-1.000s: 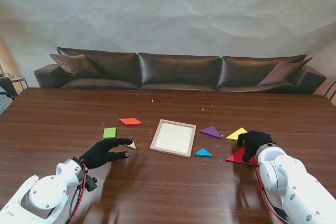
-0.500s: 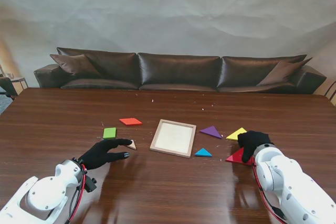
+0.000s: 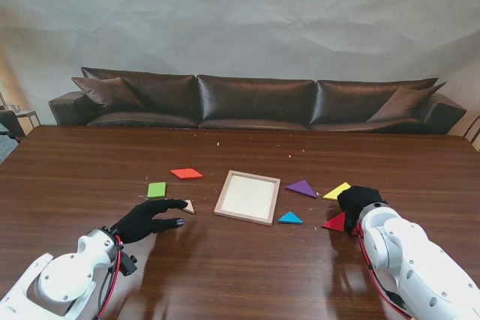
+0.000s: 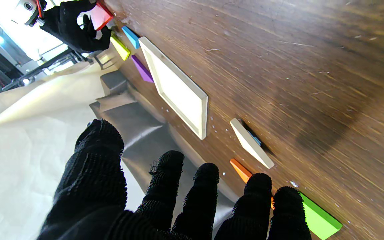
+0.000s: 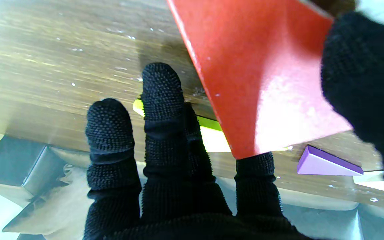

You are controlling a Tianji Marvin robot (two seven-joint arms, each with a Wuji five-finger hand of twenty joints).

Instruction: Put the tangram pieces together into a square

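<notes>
The right hand (image 3: 357,200) was closing on the red triangle (image 5: 265,76), thumb toward forefinger; a shallow pinch risked slippage; the left hand (image 3: 146,218) stayed spread, empty.

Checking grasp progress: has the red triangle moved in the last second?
No. The red triangle, with the right robot hand closing on it, stayed in place.

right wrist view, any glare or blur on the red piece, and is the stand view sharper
Right wrist view: the red triangle has a pale glare patch near its corner, and the thumb beside it is blurred. Stand view: sharp throughout, with soft reflections on the table.
</notes>
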